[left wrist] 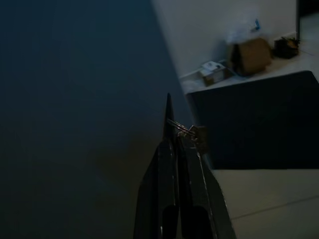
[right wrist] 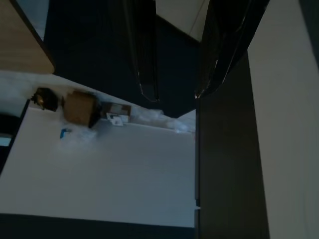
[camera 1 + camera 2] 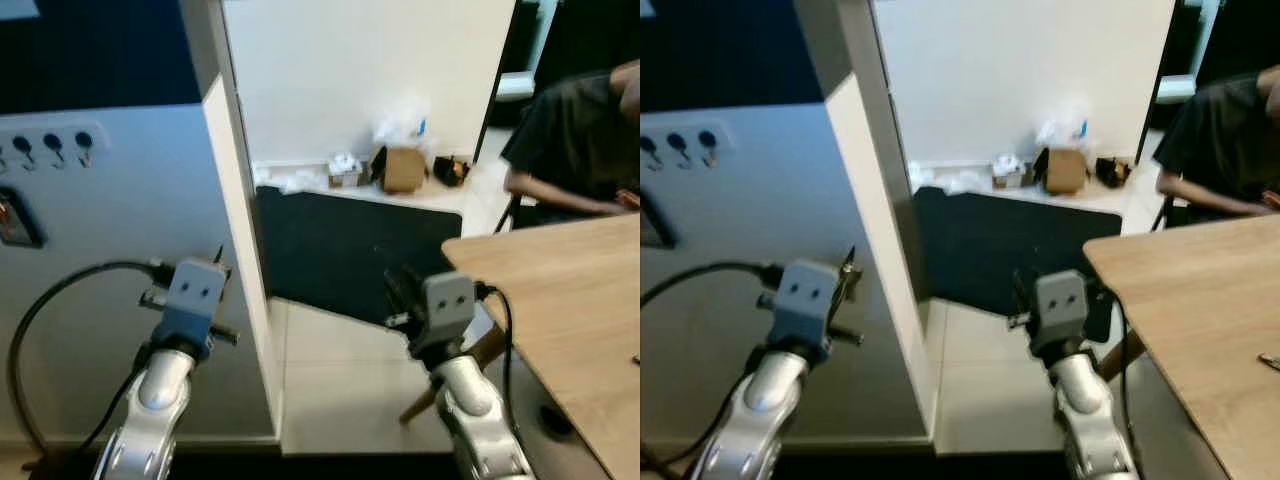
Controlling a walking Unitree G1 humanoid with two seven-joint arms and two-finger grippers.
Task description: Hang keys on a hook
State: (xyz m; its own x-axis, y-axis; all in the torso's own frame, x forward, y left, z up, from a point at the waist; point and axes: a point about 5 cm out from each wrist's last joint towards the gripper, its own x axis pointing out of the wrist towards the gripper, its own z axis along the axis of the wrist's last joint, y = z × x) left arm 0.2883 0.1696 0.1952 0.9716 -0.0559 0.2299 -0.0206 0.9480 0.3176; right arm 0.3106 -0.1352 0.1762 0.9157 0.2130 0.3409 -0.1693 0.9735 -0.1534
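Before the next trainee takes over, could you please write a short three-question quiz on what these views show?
1. True or false: the left pincer is shut on the keys.
2. Multiple choice: the row of hooks sits on A) the wooden table, B) the grey wall panel above the left arm, C) the dark mat.
3. Fill in: the right pincer has its fingers ____ and holds nothing.

Key
1. True: the keys hang at the closed fingertips.
2. B: the hooks are high on the panel.
3. Open: a clear gap parts the two fingers.
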